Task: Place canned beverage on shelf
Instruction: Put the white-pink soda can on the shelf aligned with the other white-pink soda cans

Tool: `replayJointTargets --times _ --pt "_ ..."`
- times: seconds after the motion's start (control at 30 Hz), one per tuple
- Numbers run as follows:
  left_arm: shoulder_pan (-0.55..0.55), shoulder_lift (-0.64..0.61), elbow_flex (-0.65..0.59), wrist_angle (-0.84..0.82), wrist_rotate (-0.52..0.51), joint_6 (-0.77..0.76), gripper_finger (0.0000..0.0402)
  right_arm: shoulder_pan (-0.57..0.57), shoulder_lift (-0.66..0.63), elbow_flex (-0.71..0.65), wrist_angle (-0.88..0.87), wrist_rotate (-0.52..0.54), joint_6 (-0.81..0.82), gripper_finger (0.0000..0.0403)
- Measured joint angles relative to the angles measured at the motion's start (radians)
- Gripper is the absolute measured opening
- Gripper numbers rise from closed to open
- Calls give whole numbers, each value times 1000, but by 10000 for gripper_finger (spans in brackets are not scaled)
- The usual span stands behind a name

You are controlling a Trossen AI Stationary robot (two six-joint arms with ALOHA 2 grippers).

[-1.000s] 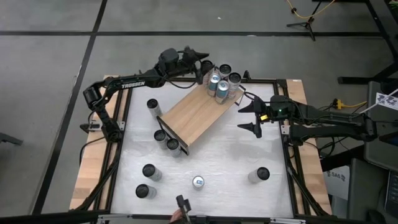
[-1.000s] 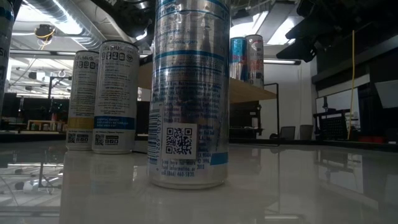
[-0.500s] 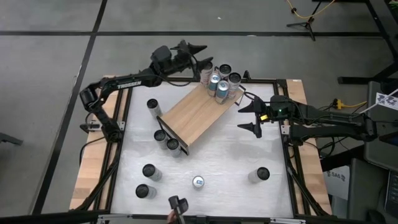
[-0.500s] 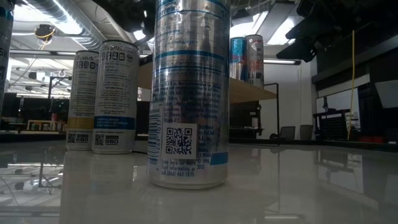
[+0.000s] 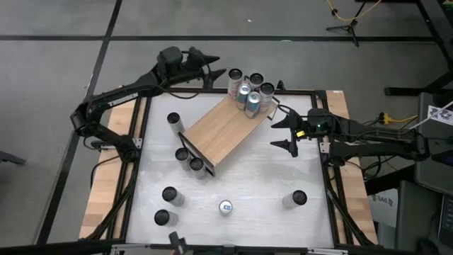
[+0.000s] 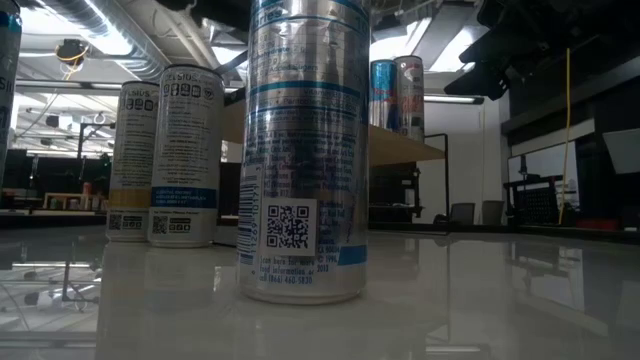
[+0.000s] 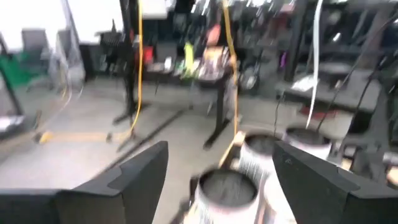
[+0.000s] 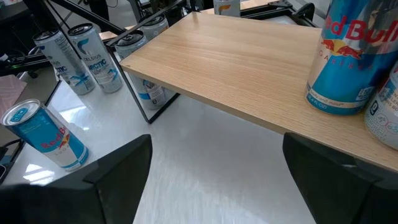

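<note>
The shelf (image 5: pixel 221 129), a light wooden board on thin black frame ends, stands slantwise on the white table. Several cans (image 5: pixel 249 89) stand upright in a cluster on its far end, among them a blue Red Bull can (image 8: pixel 347 59). My left gripper (image 5: pixel 210 62) hangs open in the air past the table's far left corner, a short way left of the cluster. In the left wrist view the can tops (image 7: pixel 227 186) lie ahead of and below its fingers. My right gripper (image 5: pixel 286 133) waits open off the shelf's right end, with the board (image 8: pixel 236 59) in front of it.
Loose cans stand on the table: one (image 5: pixel 173 120) left of the shelf, two (image 5: pixel 189 160) at its near end, two (image 5: pixel 166 205) near left, one (image 5: pixel 226 207) at the near middle and one (image 5: pixel 299 198) near right. A black frame (image 5: pixel 333 184) rims the table.
My left gripper has drawn back from the cans on the shelf's far end, toward the table's left edge and upward, and stands clear of them. The cans have stayed upright in place.
</note>
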Motion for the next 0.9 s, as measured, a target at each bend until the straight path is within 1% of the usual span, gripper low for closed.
replayJointTargets --times 0.2,0.33,0.63,0.8,0.9 --pt "8 -16 0 -250 -33 0 254 0 0 0 0 0 0 356" --pt "8 11 0 -346 -88 0 240 0 0 0 0 0 0 356" --pt "7 122 0 -357 -99 0 213 0 0 0 0 1 0 356" --pt "8 174 0 -330 -100 -2 210 0 0 0 0 2 0 356" --pt "6 202 0 -287 -97 -3 210 0 0 0 0 3 0 356"
